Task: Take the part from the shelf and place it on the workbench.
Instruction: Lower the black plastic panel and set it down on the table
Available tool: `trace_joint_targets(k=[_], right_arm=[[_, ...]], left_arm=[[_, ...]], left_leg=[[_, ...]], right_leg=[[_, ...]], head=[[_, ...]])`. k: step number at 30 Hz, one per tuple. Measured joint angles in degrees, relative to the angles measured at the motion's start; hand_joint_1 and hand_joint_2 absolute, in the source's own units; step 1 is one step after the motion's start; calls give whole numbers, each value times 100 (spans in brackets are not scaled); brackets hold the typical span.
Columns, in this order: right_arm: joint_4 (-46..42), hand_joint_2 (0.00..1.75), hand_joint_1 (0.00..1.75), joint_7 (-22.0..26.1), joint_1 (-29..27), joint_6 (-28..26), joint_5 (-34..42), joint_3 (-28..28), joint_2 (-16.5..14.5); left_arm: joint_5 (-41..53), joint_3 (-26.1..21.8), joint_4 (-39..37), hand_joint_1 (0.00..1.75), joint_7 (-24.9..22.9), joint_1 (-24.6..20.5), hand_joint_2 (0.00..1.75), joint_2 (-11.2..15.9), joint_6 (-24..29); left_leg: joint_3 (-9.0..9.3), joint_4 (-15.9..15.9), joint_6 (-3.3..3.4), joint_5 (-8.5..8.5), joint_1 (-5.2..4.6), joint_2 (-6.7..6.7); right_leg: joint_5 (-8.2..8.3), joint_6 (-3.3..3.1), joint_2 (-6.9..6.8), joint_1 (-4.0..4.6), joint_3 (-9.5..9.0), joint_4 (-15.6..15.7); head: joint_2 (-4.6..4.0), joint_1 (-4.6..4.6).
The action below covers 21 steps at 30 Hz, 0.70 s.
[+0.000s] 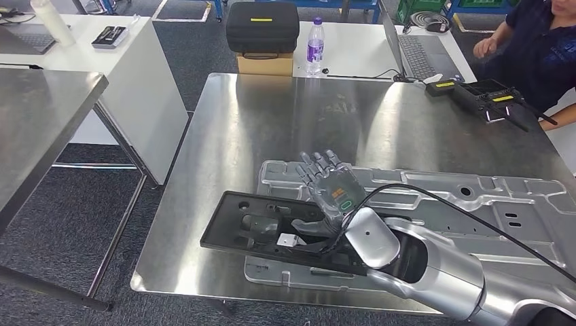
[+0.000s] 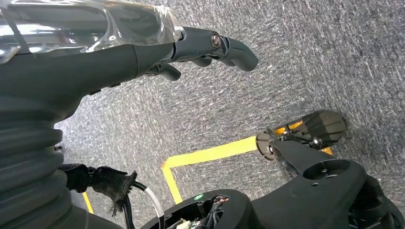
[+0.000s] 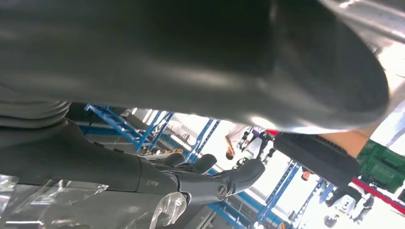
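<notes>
The black part (image 1: pixel 272 231) lies on the bench (image 1: pixel 272 115); lift the right hand (image 1: pixel 331 187), fingers spread and empty, straight clear.

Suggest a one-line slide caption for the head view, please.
Right hand open above the black part, which lies on a silver panel on the steel workbench.

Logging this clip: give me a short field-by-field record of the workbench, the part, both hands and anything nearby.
surface: shiny steel workbench
part: flat black plastic panel with cut-outs, lying on the workbench, its right portion resting on a silver stamped metal sheet
right hand: above the panel, fingers spread, holding nothing
left hand: hanging over grey carpet, fingers loosely extended, holding nothing
background: black case on a cardboard box, clear bottle with purple label, seated person
</notes>
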<state>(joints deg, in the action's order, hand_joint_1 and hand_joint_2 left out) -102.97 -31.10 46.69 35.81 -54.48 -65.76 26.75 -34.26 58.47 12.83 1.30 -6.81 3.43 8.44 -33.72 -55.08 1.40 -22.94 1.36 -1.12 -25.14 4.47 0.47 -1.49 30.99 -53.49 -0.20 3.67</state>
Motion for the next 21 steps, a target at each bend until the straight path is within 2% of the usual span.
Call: trace_joint_targets(k=[5,9,16,21], right_arm=[[0,0,0,-155,-3,37,98,58,70],[0,0,0,-162,-17,32,114,84,116],[-1,0,0,-161,-28,13,106,93,148],[-4,0,0,-153,-29,-5,93,96,151]], left_arm=[[-28,0,0,0,10,2,175,12,-22],[-27,0,0,0,19,2,0,16,-50],[28,0,0,0,231,2,0,24,-108],[36,1,0,0,233,2,0,43,-103]], left_leg=[[0,0,0,0,0,0],[1,0,0,0,0,0],[2,0,0,0,0,1],[-2,-20,28,-22,-29,1]], right_leg=[[0,0,0,0,0,1],[0,0,0,0,0,0],[0,0,1,0,0,0],[4,10,-1,-26,-6,12]], head=[[0,0],[0,0],[0,0],[0,1]])
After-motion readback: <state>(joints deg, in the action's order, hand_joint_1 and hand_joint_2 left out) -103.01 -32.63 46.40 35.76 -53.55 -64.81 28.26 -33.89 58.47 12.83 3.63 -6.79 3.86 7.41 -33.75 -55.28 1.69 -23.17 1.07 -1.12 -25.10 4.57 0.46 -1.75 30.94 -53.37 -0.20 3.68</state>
